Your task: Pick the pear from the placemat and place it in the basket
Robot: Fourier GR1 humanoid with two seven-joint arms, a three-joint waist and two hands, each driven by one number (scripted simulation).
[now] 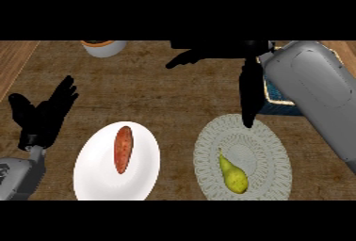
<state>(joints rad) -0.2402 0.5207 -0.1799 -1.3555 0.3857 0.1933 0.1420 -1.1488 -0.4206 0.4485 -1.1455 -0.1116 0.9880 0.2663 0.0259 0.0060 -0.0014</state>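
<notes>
Right hand [236,51] is hovering open, fingers straight, with the pear [233,174] lying on the placemat [272,141] behind its fingertips

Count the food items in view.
2. The pear lies on the round placemat, lower right; a reddish-brown vegetable lies on the white plate, lower left. The right forearm may hide others; the contents of the top-edge cup are unclear.
</notes>
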